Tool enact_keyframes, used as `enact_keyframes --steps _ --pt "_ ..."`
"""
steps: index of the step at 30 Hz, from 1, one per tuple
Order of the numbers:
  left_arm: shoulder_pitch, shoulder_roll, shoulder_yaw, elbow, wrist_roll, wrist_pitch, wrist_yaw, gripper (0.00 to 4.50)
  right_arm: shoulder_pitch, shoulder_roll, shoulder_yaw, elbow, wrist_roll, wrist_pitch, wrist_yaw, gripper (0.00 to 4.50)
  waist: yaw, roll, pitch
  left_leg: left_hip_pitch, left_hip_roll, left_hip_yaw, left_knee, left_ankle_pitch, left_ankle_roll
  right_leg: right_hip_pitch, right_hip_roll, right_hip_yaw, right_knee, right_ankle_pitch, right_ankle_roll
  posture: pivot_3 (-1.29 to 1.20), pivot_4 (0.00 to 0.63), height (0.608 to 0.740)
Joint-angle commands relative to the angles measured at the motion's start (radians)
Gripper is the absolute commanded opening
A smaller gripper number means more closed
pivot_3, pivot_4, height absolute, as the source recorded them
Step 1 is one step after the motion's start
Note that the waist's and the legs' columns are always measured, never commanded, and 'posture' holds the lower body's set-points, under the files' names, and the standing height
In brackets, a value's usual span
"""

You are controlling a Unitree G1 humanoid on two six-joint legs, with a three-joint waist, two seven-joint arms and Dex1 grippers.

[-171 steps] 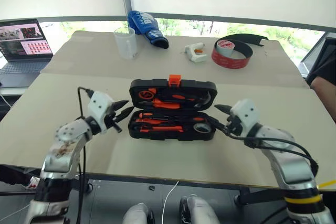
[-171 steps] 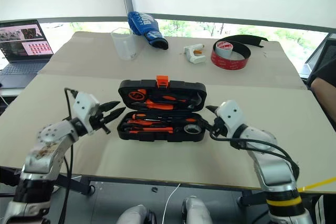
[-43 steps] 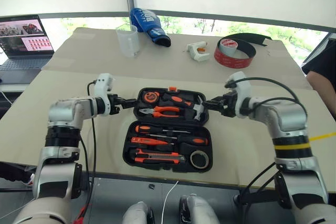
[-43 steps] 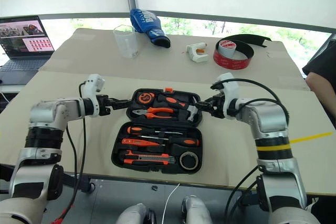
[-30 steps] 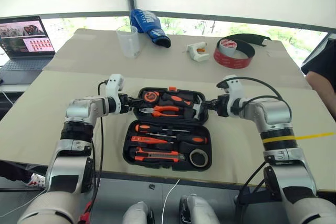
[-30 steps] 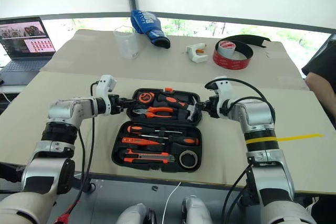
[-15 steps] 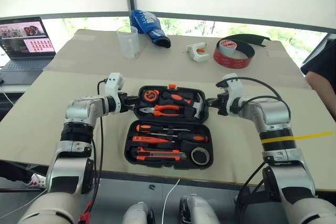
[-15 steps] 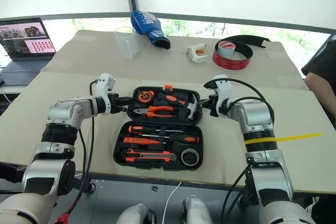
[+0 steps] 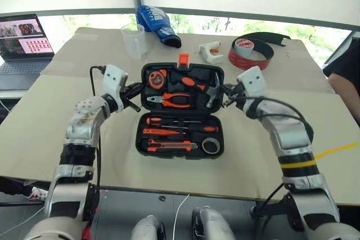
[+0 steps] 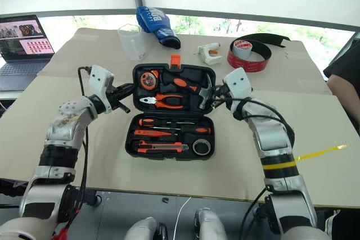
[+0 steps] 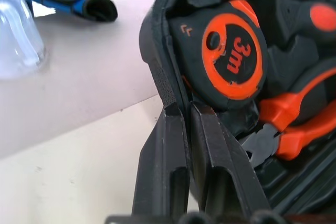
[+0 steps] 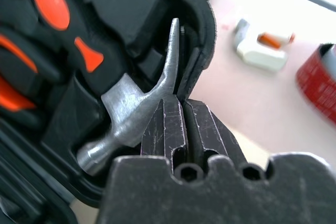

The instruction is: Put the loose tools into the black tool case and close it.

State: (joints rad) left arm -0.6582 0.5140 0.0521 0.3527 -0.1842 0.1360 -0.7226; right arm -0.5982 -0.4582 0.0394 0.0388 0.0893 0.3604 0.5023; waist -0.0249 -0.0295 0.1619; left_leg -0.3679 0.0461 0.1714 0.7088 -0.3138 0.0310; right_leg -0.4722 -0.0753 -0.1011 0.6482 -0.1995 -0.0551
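The black tool case (image 9: pixel 142 139) lies open in the middle of the table, its lid (image 9: pixel 181 69) tilted up off the surface. In the base sit two orange-and-black screwdrivers (image 9: pixel 169 121), a red one (image 9: pixel 160 132), the utility knife (image 9: pixel 169 146) and the small dark tape roll (image 9: pixel 210 146). My left gripper (image 9: pixel 136 89) is shut on the lid's left rim (image 11: pixel 163 85). At the lid's right rim, beside the hammer (image 12: pixel 131 108), my right gripper (image 9: pixel 226 91) is shut as well (image 12: pixel 181 103).
The lid carries a tape measure (image 9: pixel 161 77), pliers (image 9: pixel 174 100) and the hammer. Behind the case stand a clear cup (image 9: pixel 134 40), a blue bundle (image 9: pixel 158 25), a white glue gun (image 9: pixel 211 53) and a big red-grey tape roll (image 9: pixel 247 51). A laptop (image 9: pixel 22 37) sits far left; a person (image 9: pixel 346 77) is at the right edge.
Both grippers have closed on the lid's side rims and risen, rolling as they went. The lid has swung up from lying flat to a tilt.
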Motion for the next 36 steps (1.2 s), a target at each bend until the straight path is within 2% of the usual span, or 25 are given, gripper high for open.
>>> enact_keyframes --steps 1,4,7,13,14,16,20,21,23,24,27,29,31,32,33,36 --pt "0.081 0.015 -0.027 -0.049 0.049 -0.078 -0.004 0.02 0.069 0.006 0.018 -0.074 -0.007 -0.066 0.018 0.00 0.000 0.000 0.000 0.000 0.000 0.000 0.000 0.000 0.000 0.000 0.000 0.001 -0.001 0.000 0.000 0.00 0.150 0.730" --pt "0.119 0.013 -0.005 -0.109 0.035 -0.070 0.026 0.02 0.123 0.007 -0.001 -0.114 0.002 -0.083 0.015 0.00 0.002 0.000 0.000 0.006 0.000 0.001 0.001 0.000 0.000 0.004 0.000 0.003 -0.002 -0.001 0.001 0.00 0.150 0.730" --pt "0.150 0.014 0.031 -0.172 0.017 -0.030 0.066 0.02 0.170 0.007 -0.024 -0.161 0.021 -0.085 0.015 0.00 0.003 0.000 0.000 0.018 0.002 -0.001 0.000 -0.001 0.000 0.016 -0.001 0.006 -0.002 -0.005 0.008 0.00 0.150 0.730" --pt "0.286 0.053 0.104 -0.370 -0.053 0.102 0.077 0.02 0.298 -0.023 -0.048 -0.313 0.066 -0.072 0.058 0.00 0.003 0.000 -0.001 0.018 0.004 -0.001 0.000 0.000 0.000 0.015 -0.001 0.008 -0.001 -0.005 0.007 0.00 0.150 0.730" --pt "0.319 0.065 0.124 -0.416 -0.078 0.135 0.070 0.01 0.329 -0.036 -0.056 -0.349 0.077 -0.069 0.072 0.35 0.002 0.000 -0.001 0.018 0.004 -0.002 0.000 0.000 0.000 0.015 -0.001 0.008 -0.001 -0.004 0.006 0.00 0.150 0.730" --pt "0.381 0.093 0.178 -0.506 -0.156 0.221 0.054 0.74 0.384 -0.064 -0.086 -0.431 0.124 -0.047 0.103 1.00 -0.001 0.000 -0.001 0.017 0.005 -0.002 -0.001 0.000 0.000 0.014 -0.001 0.008 -0.001 -0.003 0.003 0.00 0.150 0.730" --pt "0.570 0.222 0.307 -0.672 -0.282 0.392 -0.039 2.05 0.496 -0.171 -0.220 -0.594 0.245 0.065 0.169 2.28 -0.006 0.000 0.000 0.016 0.005 -0.003 -0.003 0.000 -0.001 0.011 -0.002 0.009 -0.001 -0.006 0.003 0.00 0.150 0.730" --pt "0.605 0.265 0.359 -0.676 -0.328 0.453 -0.073 2.51 0.533 -0.212 -0.266 -0.622 0.300 0.103 0.213 2.71 -0.003 0.000 0.000 0.016 0.005 -0.002 -0.003 0.000 -0.001 0.011 -0.002 0.008 -0.001 -0.007 0.004 0.00 0.150 0.730" --pt "0.643 0.345 0.433 -0.630 -0.384 0.520 -0.147 3.12 0.614 -0.294 -0.339 -0.663 0.397 0.164 0.315 3.27 0.009 0.000 0.000 0.016 0.004 -0.003 -0.003 0.000 -0.001 0.012 -0.002 0.007 -0.001 -0.007 0.005 0.00 0.150 0.730" --pt "0.636 0.396 0.440 -0.564 -0.391 0.551 -0.186 3.57 0.662 -0.335 -0.368 -0.680 0.438 0.178 0.378 3.28 0.014 0.000 0.000 0.017 0.004 -0.003 -0.004 0.000 -0.001 0.013 -0.001 0.007 -0.003 -0.007 0.005 0.00 0.150 0.730" --pt "0.519 0.457 0.344 -0.363 -0.301 0.442 -0.231 3.57 0.765 -0.422 -0.368 -0.704 0.475 0.182 0.492 3.28 0.038 0.000 -0.001 0.018 0.003 -0.005 -0.008 -0.001 0.001 0.014 0.000 0.004 -0.006 -0.009 0.003 0.00 0.150 0.730" --pt "0.350 0.435 0.226 -0.208 -0.208 0.340 -0.229 3.59 0.792 -0.460 -0.304 -0.712 0.443 0.171 0.516 2.29 0.053 0.000 -0.001 0.019 0.001 -0.006 -0.008 -0.003 0.003 0.015 -0.001 0.004 -0.006 -0.009 0.003 0.00 0.150 0.730" --pt "0.195 0.386 0.111 -0.079 -0.127 0.248 -0.260 3.04 0.770 -0.459 -0.232 -0.708 0.419 0.154 0.511 1.82 0.059 -0.002 -0.001 0.016 0.001 -0.007 -0.008 -0.004 0.006 0.015 0.000 0.005 -0.007 -0.007 0.005 0.00 0.150 0.730" --pt "0.131 0.355 0.055 -0.022 -0.086 0.192 -0.280 2.99 0.748 -0.456 -0.187 -0.696 0.385 0.131 0.506 1.49 0.060 -0.003 -0.002 0.016 0.000 -0.006 -0.008 -0.003 0.005 0.015 0.000 0.005 -0.008 -0.007 0.005 0.00 0.150 0.730" --pt "0.075 0.327 0.006 0.033 -0.048 0.143 -0.297 2.45 0.728 -0.455 -0.144 -0.684 0.350 0.109 0.503 1.07 0.061 -0.004 -0.003 0.016 0.000 -0.006 -0.008 -0.002 0.003 0.015 0.000 0.005 -0.007 -0.007 0.005 0.00 0.150 0.730" --pt "-0.038 0.261 -0.088 0.168 0.029 0.019 -0.340 1.52 0.676 -0.449 -0.048 -0.651 0.280 0.072 0.500 0.13 0.054 -0.006 -0.003 0.014 -0.002 -0.004 -0.004 -0.002 0.005 0.014 0.000 0.004 -0.006 -0.005 0.003 0.00 0.150 0.730"
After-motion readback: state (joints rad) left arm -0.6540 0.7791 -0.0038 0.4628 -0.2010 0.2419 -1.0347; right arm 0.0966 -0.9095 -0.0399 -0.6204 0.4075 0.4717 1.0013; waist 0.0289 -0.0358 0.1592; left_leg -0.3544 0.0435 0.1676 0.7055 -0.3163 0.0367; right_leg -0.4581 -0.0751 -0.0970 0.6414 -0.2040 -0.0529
